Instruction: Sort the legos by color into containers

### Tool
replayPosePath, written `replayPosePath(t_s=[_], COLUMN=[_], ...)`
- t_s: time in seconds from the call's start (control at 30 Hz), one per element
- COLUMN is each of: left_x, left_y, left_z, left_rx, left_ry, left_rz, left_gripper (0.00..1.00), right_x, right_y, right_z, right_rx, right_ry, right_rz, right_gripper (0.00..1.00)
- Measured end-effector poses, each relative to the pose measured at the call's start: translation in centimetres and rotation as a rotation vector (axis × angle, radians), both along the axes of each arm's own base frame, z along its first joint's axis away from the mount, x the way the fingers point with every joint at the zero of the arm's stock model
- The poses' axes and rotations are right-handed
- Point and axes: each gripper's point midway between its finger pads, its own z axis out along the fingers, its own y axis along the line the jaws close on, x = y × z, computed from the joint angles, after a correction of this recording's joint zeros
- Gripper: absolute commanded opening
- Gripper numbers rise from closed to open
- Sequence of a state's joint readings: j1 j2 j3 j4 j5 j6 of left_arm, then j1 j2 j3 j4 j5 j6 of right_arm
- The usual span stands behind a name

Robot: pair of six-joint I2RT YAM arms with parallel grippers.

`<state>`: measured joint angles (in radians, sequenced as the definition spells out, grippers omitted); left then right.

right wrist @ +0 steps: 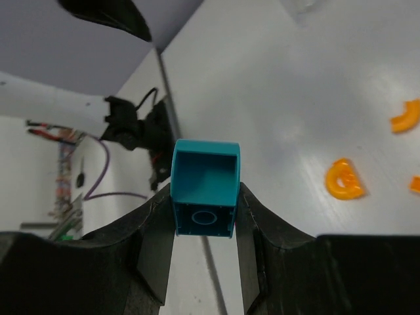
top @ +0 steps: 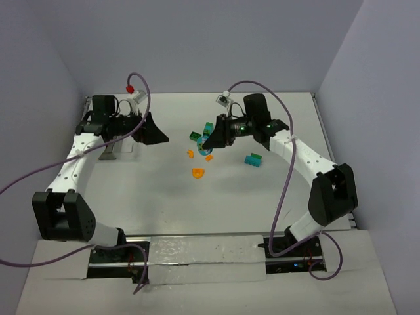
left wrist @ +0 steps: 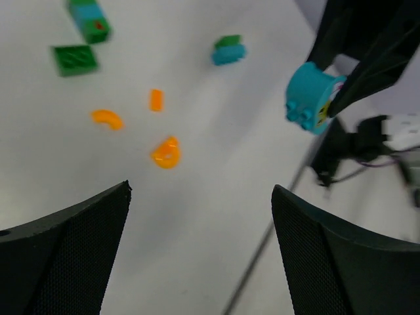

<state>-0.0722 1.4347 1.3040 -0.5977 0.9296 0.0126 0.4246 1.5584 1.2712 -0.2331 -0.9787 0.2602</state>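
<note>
My right gripper (top: 209, 140) (right wrist: 205, 198) is shut on a teal lego (right wrist: 205, 189), a hollow curved brick held above the table, which the left wrist view shows as the teal lego (left wrist: 312, 96). Below lie three orange legos (top: 198, 173) (left wrist: 166, 152), (left wrist: 107, 118), (left wrist: 155, 100), a green brick (top: 195, 136) (left wrist: 75, 59), a green-and-teal brick (left wrist: 88, 18) and a teal brick (top: 253, 159) (left wrist: 228, 51). My left gripper (top: 156, 133) (left wrist: 200, 226) stands open and empty, left of the pile. What looks like a smoky container (top: 109, 154) lies under the left arm.
Purple cables loop off both arms (top: 141, 85). The walls close in at the back and on both sides. A metal rail (top: 203, 252) runs along the near edge between the arm bases.
</note>
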Motion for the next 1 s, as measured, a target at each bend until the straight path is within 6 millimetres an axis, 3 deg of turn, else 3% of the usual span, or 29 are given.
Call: replayPosePath(t_s=[0.07,0.13,0.4,0.57,0.87,1.0], left_x=[-1.5,-2.4,-6.0,-7.0,-7.8,-8.4], left_y=[-1.1,-1.9,-5.6,-6.5,-7.3,-8.1], left_z=[-0.9,-0.5,4.5,5.2,4.4,4.0], left_rx=[-0.090,-0.160,-0.280,-0.295,-0.274,-0.261], left_ry=[0.081,0.116,0.023,0.016,0.050,0.074], left_rz=[-0.044,-0.080,-0.276,-0.320,-0.360,-0.396], left_gripper=[0.89,0.88,0.78,0.77,0.84,0.82], right_x=[-1.5,-2.8,-5.7,-5.4,-4.7,-4.5], right_y=[1.1,2.1,4.1,4.6,5.0,5.0], right_z=[0.4,1.4,4.7,4.1,2.5,2.6], right_rx=[0.061,0.119,0.235,0.236,0.206,0.204], right_ry=[0.016,0.011,0.001,0.052,0.106,0.090], right_rz=[0.072,0.143,0.289,0.290,0.264,0.264], right_gripper=[0.00,0.00,0.00,0.00,0.00,0.00])
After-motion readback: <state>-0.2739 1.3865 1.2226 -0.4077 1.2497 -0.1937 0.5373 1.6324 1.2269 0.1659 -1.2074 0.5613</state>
